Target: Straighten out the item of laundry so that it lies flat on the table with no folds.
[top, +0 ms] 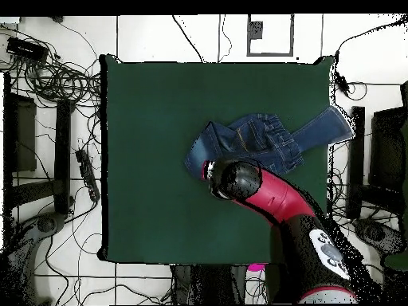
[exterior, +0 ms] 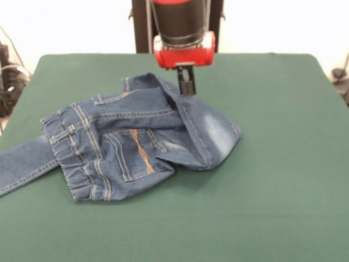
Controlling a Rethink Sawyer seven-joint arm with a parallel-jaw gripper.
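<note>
Green table (exterior: 283,180) is carrying the jeans (exterior: 136,142), lying bunched and folded left of centre, one leg trailing off the left edge. My gripper (exterior: 186,86) is hovering at their upper fold; whether it is gripping, I cannot tell.

A dark green table (exterior: 272,180) carries a crumpled pair of blue jeans (exterior: 136,142), one leg folded over the seat, another trailing past the table's edge
</note>
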